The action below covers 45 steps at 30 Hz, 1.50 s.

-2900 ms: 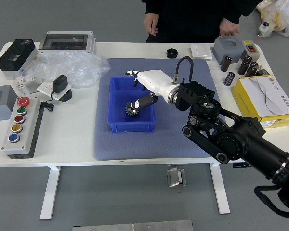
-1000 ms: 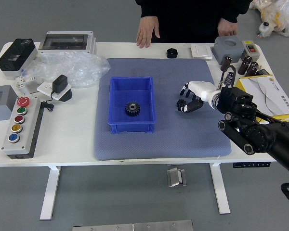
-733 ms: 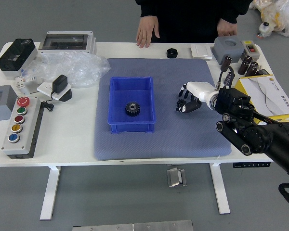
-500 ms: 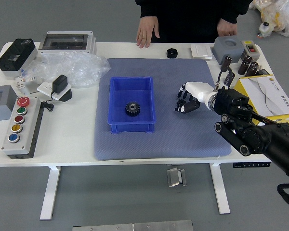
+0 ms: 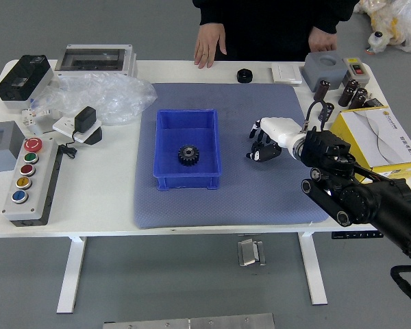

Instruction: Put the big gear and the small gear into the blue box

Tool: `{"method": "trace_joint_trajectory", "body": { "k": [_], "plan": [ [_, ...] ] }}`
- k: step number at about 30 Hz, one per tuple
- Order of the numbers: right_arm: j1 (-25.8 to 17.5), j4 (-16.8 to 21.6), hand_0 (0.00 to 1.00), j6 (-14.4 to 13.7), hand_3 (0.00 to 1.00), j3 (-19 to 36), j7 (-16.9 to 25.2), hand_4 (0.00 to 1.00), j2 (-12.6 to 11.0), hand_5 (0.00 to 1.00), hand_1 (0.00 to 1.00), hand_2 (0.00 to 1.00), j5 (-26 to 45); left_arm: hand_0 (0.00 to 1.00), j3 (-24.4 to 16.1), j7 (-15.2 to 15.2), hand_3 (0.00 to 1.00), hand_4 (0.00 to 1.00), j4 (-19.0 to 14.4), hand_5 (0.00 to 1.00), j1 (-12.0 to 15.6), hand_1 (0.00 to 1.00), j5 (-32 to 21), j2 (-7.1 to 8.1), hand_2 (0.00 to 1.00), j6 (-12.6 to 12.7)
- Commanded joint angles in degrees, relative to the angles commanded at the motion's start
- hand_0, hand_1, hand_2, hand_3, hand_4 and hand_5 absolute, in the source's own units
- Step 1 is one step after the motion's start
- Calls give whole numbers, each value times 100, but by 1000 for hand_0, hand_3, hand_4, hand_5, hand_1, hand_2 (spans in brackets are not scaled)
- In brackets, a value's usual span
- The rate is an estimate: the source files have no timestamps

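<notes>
In the head view, a dark toothed gear (image 5: pixel 188 155) is seen inside the blue box (image 5: pixel 185 181), near the middle of its floor; whether it is the big or the small one cannot be told. With that gear taken as the clock's centre, the robot's right hand (image 5: pixel 281 135) is held over the blue mat (image 5: pixel 236 199) at about three o'clock, apart from the box. It is set about half open; whether it is holding something cannot be told. A person's hand (image 5: pixel 208 45) is rested at the table's far edge at twelve o'clock. A black round piece (image 5: pixel 244 76) is placed at one o'clock, and a button panel (image 5: pixel 33 181) at nine.
</notes>
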Motion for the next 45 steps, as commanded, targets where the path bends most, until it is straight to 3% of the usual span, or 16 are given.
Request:
{"method": "trace_joint_trajectory", "body": {
  "k": [24, 25, 36, 42, 43, 45],
  "plan": [
    [-125, -158, 572, -355, 636, 78, 107, 746, 87, 307, 487, 598, -753, 850, -15, -5, 822, 680, 0, 300, -2, 820, 2, -25, 799, 0],
    [-131, -163, 566, -376, 606, 79, 114, 727, 92, 314, 470, 558, -773, 850, -16, -4, 823, 680, 0, 300, -2, 820, 3, -26, 799, 0],
    [-197, -206, 545, -511, 578, 29, 155, 690, 134, 315, 448, 520, -827, 850, -4, -4, 823, 680, 0, 301, 7, 820, 6, -27, 799, -2],
    [-211, -232, 560, -604, 563, 13, 183, 662, 148, 297, 441, 502, -814, 850, 5, -4, 822, 680, 0, 301, 7, 820, 9, -24, 799, -2],
    [-212, -235, 585, -621, 534, 14, 188, 640, 149, 224, 434, 490, -815, 850, 6, -4, 822, 680, 0, 301, 7, 820, 9, -24, 799, -2],
    [-214, -244, 585, -660, 534, 14, 198, 640, 152, 224, 434, 490, -824, 850, 10, -3, 822, 680, 0, 301, 9, 820, 8, -22, 799, -2]
  ]
}}
